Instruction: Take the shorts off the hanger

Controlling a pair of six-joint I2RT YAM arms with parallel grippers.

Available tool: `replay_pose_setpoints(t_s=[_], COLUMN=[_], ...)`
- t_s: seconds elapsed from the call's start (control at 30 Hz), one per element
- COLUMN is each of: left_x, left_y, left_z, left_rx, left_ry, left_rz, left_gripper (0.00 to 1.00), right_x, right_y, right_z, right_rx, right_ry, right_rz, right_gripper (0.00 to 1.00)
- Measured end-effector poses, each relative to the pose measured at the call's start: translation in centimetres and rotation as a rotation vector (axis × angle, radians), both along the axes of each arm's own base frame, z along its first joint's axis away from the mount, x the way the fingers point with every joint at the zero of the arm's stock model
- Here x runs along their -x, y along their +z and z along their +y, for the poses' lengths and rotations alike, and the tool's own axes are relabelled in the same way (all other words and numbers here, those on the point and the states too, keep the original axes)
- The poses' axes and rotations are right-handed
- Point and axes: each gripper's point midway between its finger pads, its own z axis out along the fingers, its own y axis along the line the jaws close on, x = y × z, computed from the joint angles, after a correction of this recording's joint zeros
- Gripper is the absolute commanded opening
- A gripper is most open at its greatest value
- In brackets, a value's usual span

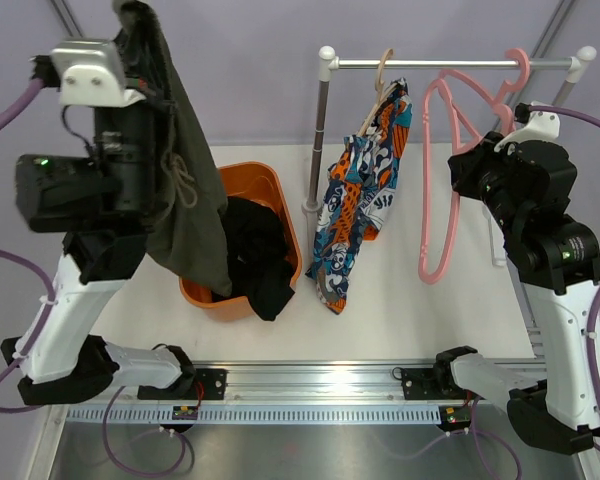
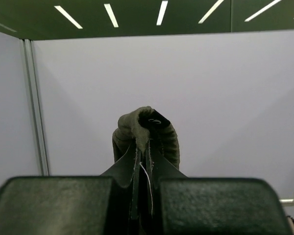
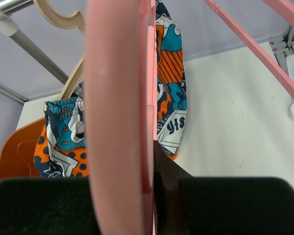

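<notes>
My left gripper [image 1: 132, 25] is raised high at the left and shut on the waistband of the olive green shorts [image 1: 185, 190], which hang free above the orange basket [image 1: 252, 176]. In the left wrist view the olive cloth [image 2: 146, 131] bunches just past the shut fingertips [image 2: 147, 164]. Black shorts [image 1: 258, 255] lie in the basket, partly draped over its front rim. The patterned shorts [image 1: 365, 195] hang on a wooden hanger [image 1: 382, 75] on the rail. My right gripper [image 1: 477, 150] is shut on an empty pink hanger [image 1: 442, 180], seen close up as a pink bar [image 3: 118, 98] between the jaws [image 3: 154, 169].
A white clothes rack stands at the back, with a metal rail [image 1: 450, 63] and an upright post [image 1: 321, 130] beside the basket. The pink hanger's hook [image 1: 520, 68] sits on the rail near its right end. A metal rail strip [image 1: 310, 380] runs along the near table edge.
</notes>
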Motion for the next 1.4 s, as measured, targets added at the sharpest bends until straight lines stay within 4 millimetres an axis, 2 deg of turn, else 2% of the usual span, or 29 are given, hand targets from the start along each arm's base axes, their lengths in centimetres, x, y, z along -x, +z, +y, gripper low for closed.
replay_pose_setpoints(t_s=[0.17, 0.3, 0.43, 0.5, 0.6, 0.67, 0.73, 0.87, 0.97, 1.03, 1.07, 1.17, 1.27, 1.3, 1.37, 1.4], left_x=[-6.9, -11.8, -14.2, -14.4, -13.3, -11.9, -10.3, -7.2, -5.9, -6.0, -6.2, -7.0, -7.7, -8.0, -8.2, -8.2], left_y=[-4.3, -8.2, -12.3, -15.4, -21.3, -25.1, -28.1, -32.0, -34.4, -35.4, -36.0, -39.7, -45.1, -46.8, -49.3, -50.1], left_z=[-2.6, -3.7, -4.2, -4.4, -3.9, -2.8, -1.2, 2.0, 3.1, 2.9, 2.6, 1.4, -0.1, -0.8, -2.0, -2.5], left_rx=[-0.071, -0.09, -0.068, -0.044, 0.005, 0.065, 0.141, 0.274, 0.336, 0.366, 0.376, 0.393, 0.373, 0.363, 0.351, 0.352], left_ry=[-0.012, -0.046, -0.064, -0.083, -0.106, -0.1, -0.081, -0.029, -0.015, -0.021, -0.025, -0.039, -0.041, -0.047, -0.069, -0.087], left_rz=[0.11, 0.228, 0.345, 0.41, 0.515, 0.579, 0.615, 0.64, 0.672, 0.702, 0.719, 0.802, 0.936, 0.984, 1.061, 1.088], left_gripper=[0.0, 0.0, 0.0, 0.0, 0.0, 0.0, 0.0, 0.0, 0.0, 0.01, 0.05, 0.1, 0.41, 0.64, 0.91, 0.99], right_x=[0.1, 0.2, 0.3, 0.6, 1.1, 1.6, 2.0, 2.2, 1.9, 1.6, 1.3, 0.4, -0.5, -0.8, -1.5, -1.8], right_y=[0.0, 0.1, 0.0, -0.1, -0.4, -0.4, -0.4, -0.5, -0.6, -0.7, -0.7, -1.6, -2.5, -2.6, -2.7, -2.7], right_z=[0.1, 0.1, 0.0, -0.1, -0.2, -0.4, -0.5, -0.6, -0.5, -0.4, -0.4, -0.2, 0.0, 0.1, 0.2, 0.3], right_rx=[-0.001, 0.001, 0.008, 0.011, 0.012, 0.013, 0.013, 0.019, 0.025, 0.028, 0.03, 0.042, 0.059, 0.064, 0.075, 0.081], right_ry=[0.004, 0.007, 0.007, 0.008, 0.008, 0.008, 0.008, 0.008, 0.009, 0.009, 0.009, 0.009, 0.007, 0.008, 0.01, 0.009], right_rz=[-0.001, -0.002, -0.003, -0.003, -0.002, -0.001, -0.004, 0.0, 0.015, 0.027, 0.033, 0.072, 0.113, 0.124, 0.136, 0.14], right_gripper=[0.0, 0.0, 0.0, 0.0, 0.0, 0.0, 0.0, 0.0, 0.0, 0.0, 0.0, 0.0, 0.0, 0.0, 0.0, 0.0])
